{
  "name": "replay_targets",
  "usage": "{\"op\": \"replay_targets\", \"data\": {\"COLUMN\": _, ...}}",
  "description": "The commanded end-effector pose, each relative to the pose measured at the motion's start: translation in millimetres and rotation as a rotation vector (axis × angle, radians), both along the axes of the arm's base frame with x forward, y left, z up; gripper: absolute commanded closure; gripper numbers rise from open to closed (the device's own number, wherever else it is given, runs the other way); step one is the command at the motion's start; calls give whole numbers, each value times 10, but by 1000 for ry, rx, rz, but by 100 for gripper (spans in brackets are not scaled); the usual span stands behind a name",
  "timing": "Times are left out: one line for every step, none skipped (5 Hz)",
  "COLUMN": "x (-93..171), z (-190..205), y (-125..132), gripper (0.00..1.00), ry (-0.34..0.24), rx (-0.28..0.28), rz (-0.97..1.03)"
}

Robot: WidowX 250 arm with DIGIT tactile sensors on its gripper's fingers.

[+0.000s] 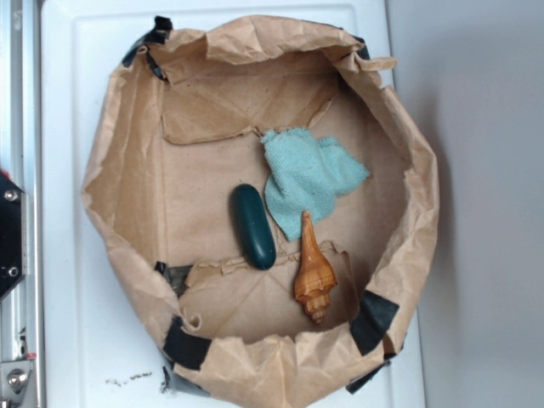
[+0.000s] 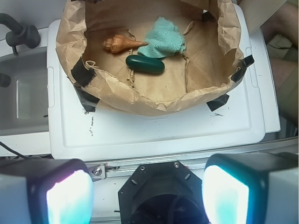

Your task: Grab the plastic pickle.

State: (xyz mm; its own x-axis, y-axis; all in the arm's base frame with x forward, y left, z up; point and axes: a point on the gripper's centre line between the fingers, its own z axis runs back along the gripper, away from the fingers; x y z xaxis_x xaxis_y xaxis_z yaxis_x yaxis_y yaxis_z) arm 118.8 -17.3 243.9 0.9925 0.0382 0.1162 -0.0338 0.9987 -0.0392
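Note:
The plastic pickle (image 1: 253, 226) (image 2: 145, 64) is a glossy dark green oval lying on the floor of a brown paper-lined bin (image 1: 127, 170) (image 2: 154, 100). It rests beside a teal cloth and an orange-brown seashell. My gripper (image 2: 147, 193) is open, its two pale fingers (image 2: 70, 198) far apart at the bottom of the wrist view, with nothing between them. It hangs well back from the bin, over the robot's base. The exterior view does not show the gripper.
A pale teal cloth (image 1: 308, 174) (image 2: 163, 41) lies beside the pickle. The spiral seashell (image 1: 314, 272) (image 2: 122, 44) is next to both. The bin's crumpled paper walls stand high all round, on a white lid (image 1: 68, 255) (image 2: 163, 130). A sink (image 2: 21, 93) lies left.

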Motion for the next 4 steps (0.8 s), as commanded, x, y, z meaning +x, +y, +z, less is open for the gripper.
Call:
{"op": "replay_targets", "data": {"x": 0, "z": 0, "y": 0, "gripper": 0, "ry": 0, "rx": 0, "rz": 0}}
{"op": "replay_targets", "data": {"x": 464, "z": -24, "y": -180, "gripper": 0, "ry": -22, "rx": -5, "rz": -14}}
{"op": "replay_targets", "data": {"x": 723, "z": -49, "y": -247, "gripper": 0, "ry": -52, "rx": 20, "rz": -84}}
{"op": "replay_targets", "data": {"x": 885, "z": -117, "y": -262, "gripper": 0, "ry": -65, "rx": 72, "rz": -324}}
